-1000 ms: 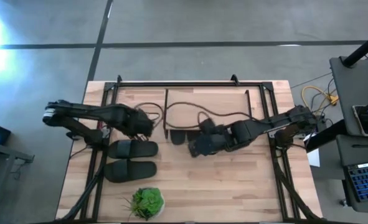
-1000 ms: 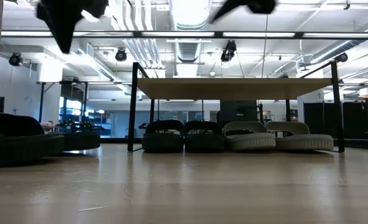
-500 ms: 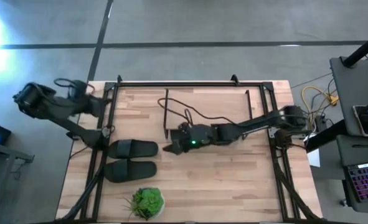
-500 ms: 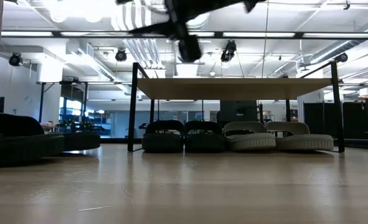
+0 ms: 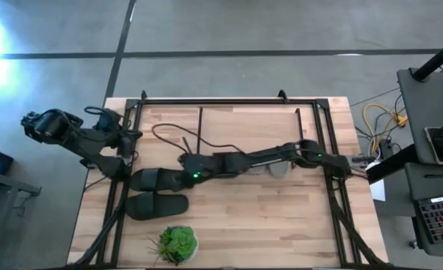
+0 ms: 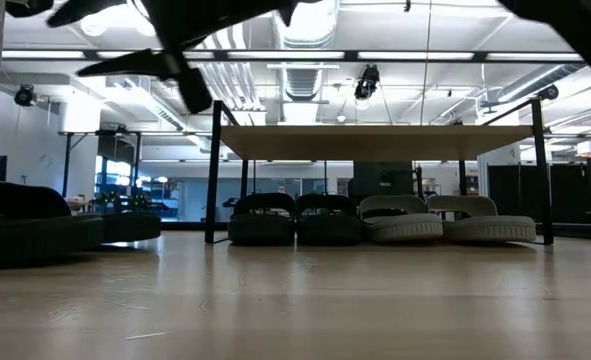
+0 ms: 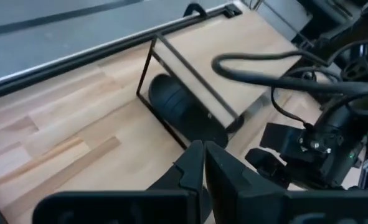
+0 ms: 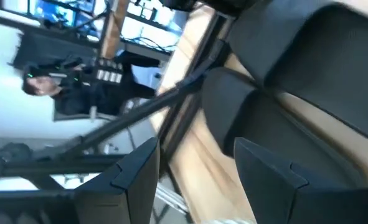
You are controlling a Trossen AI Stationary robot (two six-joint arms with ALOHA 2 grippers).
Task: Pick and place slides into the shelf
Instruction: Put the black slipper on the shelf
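green plant (image 5: 178, 244) beside black slides (image 5: 158, 192)

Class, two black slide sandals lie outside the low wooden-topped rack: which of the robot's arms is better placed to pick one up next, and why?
Right. The right gripper hangs open directly above the nearer black slide sandal, while the left gripper, shut, sits back by the table's edge.

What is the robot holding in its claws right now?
Nothing. The right gripper is open, reaching over the near end of one black slide on the table without gripping it. The left gripper is shut and empty, back at the table's left edge.
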